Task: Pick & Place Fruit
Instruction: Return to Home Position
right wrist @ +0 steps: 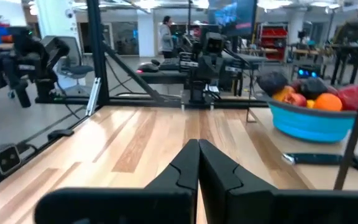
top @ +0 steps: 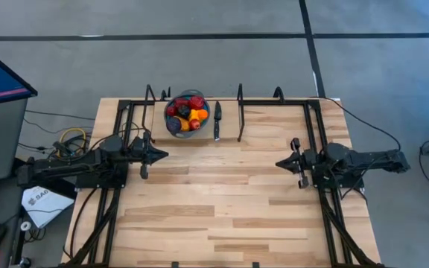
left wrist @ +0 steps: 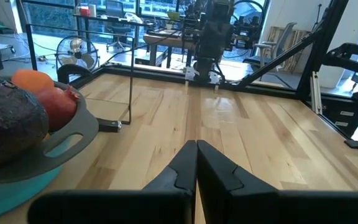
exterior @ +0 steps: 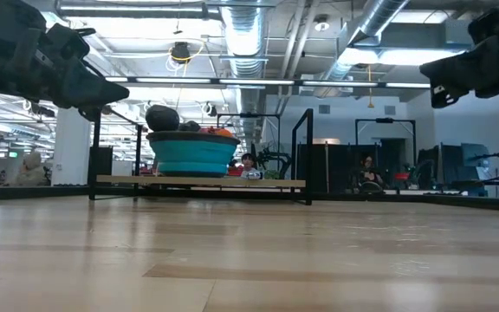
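Blue with a grey rim, the bowl (top: 169, 123) sits on the low shelf (exterior: 197, 181) at about 12 o'clock on the counter (top: 222, 208), a touch toward 11. It holds the fruit (top: 187, 112), heaped above the rim: red, orange, yellow and dark purple pieces, with a dark rough-skinned one at the side nearest the left arm. I see no piece lying loose outside it. At the bowl's 3 o'clock, just beside it, lies the knife (top: 217, 121).

The left claw (top: 160, 155) hangs above the counter at 9 o'clock and the right claw (top: 279, 162) at 3 o'clock, tips facing each other and well apart. Each has its fingers pressed together on nothing, as both wrist views show.

The sorting looks done, so what remains is parking the arms. To do that well, each arm should draw back along its own side and travel high. The left one should mind the shelf's black uprights (top: 150, 97) and the bowl near its 1 o'clock. Fingers are best held together, so nothing snags the frame or nudges the shelf out of line.
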Tool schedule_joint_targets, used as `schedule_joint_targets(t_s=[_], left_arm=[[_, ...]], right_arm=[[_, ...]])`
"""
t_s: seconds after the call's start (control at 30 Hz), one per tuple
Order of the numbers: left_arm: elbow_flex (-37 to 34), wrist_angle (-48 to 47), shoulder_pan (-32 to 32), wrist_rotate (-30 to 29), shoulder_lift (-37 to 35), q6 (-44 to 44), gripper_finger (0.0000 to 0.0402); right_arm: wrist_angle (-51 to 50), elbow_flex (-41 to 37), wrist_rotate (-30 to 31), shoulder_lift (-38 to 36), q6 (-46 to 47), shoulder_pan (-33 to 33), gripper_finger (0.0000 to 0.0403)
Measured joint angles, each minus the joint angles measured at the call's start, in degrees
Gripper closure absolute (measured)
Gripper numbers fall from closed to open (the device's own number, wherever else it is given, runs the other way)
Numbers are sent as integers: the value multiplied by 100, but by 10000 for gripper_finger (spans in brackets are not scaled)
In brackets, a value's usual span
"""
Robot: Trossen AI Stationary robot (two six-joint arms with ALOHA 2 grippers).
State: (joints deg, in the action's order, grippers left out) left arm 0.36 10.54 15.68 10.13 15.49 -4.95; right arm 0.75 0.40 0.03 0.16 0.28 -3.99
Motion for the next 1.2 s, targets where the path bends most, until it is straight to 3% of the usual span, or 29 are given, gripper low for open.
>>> schedule_joint_targets(t_s=[0.47, 1.2], left_arm=[[0, 36, 4, 0, -1, 0, 400], [0, 95, 4, 0, -1, 0, 400]], right_arm=[[-2, -2, -2, 107, -176, -505, 403], [-7, -9, -2, 105, -176, -500, 403]])
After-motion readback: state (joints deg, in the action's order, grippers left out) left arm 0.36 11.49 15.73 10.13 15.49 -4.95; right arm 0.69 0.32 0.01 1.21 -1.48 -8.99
